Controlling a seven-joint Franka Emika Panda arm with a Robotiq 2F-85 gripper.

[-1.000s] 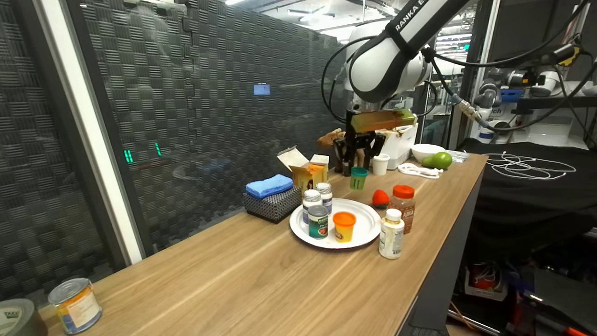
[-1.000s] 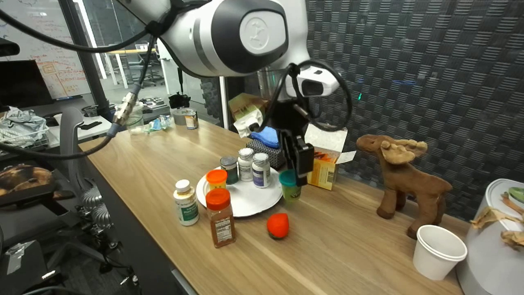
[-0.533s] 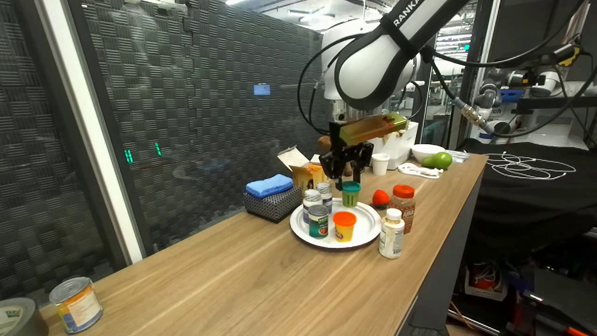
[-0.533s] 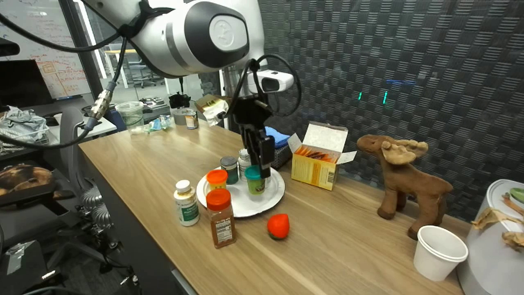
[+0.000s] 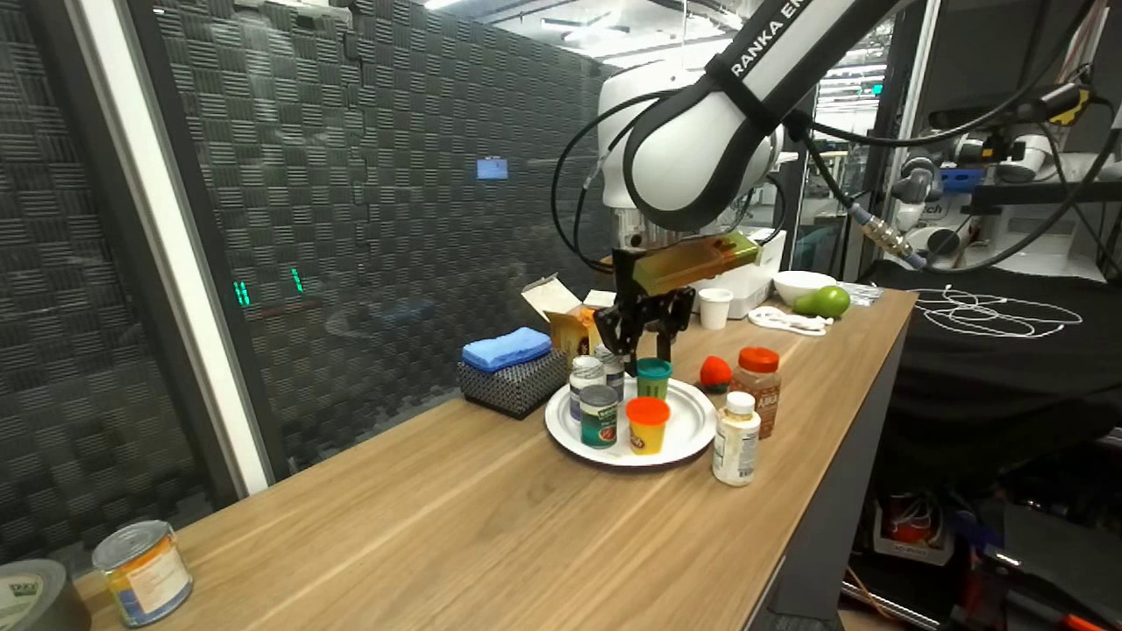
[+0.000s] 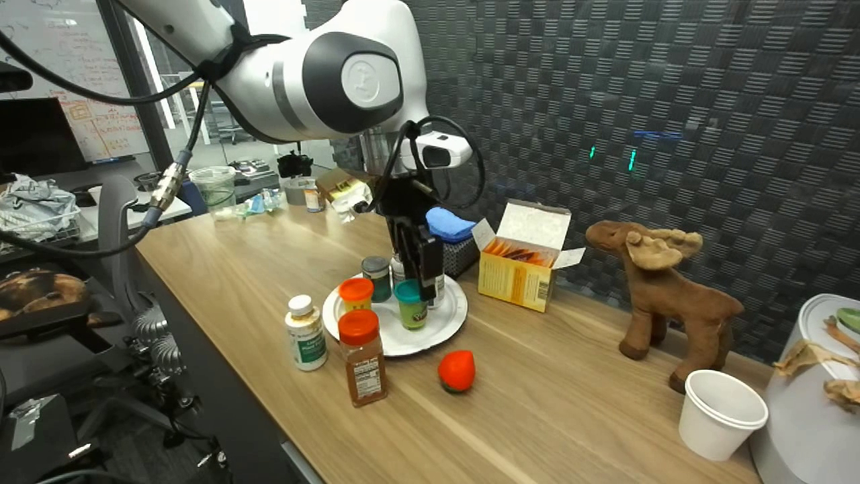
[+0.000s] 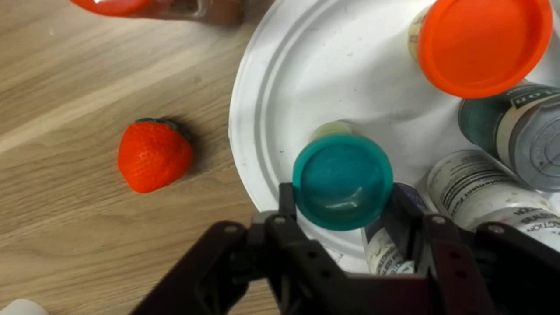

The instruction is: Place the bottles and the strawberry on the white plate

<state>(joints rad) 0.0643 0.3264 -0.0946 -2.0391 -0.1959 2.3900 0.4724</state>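
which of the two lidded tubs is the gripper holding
The teal-lidded tub: the gripper has it pinched from both sides. The orange-lidded tub stands ungripped on the white plate.

Wrist vw: red-capped btl (image 7: 183, 8) cut off.

Bare table (image 7: 109, 236) surrounds the strawberry (image 7: 154, 156) — white bottles (image 7: 470, 190) stand close beside the gripper (image 7: 342, 199).

There are six bottles (image 5: 736, 443) (two squat), one strawberry (image 7: 155, 155), one plate (image 7: 315, 78).
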